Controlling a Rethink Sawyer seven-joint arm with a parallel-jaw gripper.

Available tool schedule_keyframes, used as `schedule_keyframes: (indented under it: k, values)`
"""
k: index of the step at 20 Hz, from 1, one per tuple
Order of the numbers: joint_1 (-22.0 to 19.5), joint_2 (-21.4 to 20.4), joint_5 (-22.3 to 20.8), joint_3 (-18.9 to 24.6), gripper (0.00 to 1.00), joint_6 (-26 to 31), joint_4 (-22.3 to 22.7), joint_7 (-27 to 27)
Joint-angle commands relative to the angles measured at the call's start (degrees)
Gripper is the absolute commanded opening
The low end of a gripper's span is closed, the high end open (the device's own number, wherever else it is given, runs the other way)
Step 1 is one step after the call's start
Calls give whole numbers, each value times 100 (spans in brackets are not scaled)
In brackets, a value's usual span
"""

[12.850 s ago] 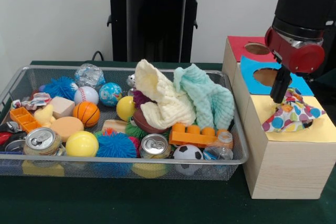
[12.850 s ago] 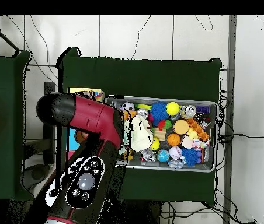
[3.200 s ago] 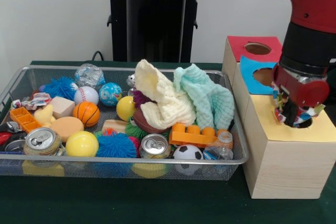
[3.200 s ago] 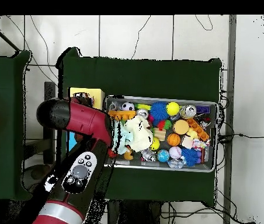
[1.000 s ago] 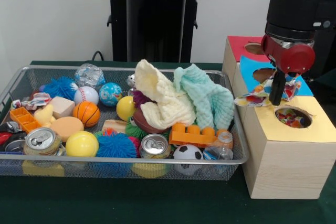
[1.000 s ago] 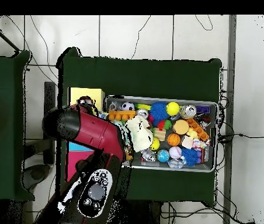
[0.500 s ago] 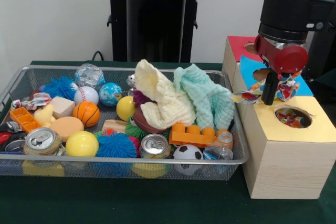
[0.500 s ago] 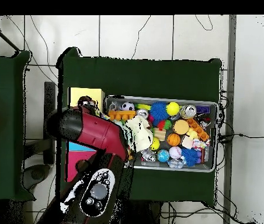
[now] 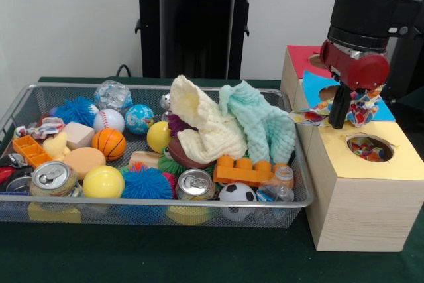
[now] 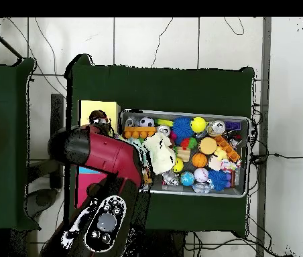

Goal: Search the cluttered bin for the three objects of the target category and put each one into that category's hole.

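Step in hand: we judge this to be a cloth delivery gone partly wrong, with the cloth not fully in its hole.
Tool: our tool (image 9: 340,118) hangs above the wooden box (image 9: 361,210), just behind the yellow-panel hole (image 9: 369,148); its fingers look closed on the dotted cloth (image 9: 354,109), which drapes to both sides of them.
Task thing: some patterned fabric also shows inside the yellow-panel hole, so we cannot tell whether one cloth is split between tool and hole or whether there are two.
Still in the bin: the cream cloth (image 9: 202,124) and the mint cloth (image 9: 262,120) lie heaped together in the wire bin (image 9: 152,213) on the green worktop (image 9: 165,256).
Next move: we would bring the tool back over the hole, lower it, and release so the fabric drops in.
Risk: the cloth may cling to the fingers.
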Motion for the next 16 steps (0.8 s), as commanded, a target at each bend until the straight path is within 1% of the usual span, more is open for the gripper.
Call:
schedule_keyframes:
  k: [1,8,12,16]
  values:
    - [53,-142,-406,-120,0,567,314,473]
    - [152,-459,-508,-372,0,634,142,511]
    - [71,-631,-553,-391,0,477,233,453]
    - [54,-824,-650,-455,0,564,256,380]
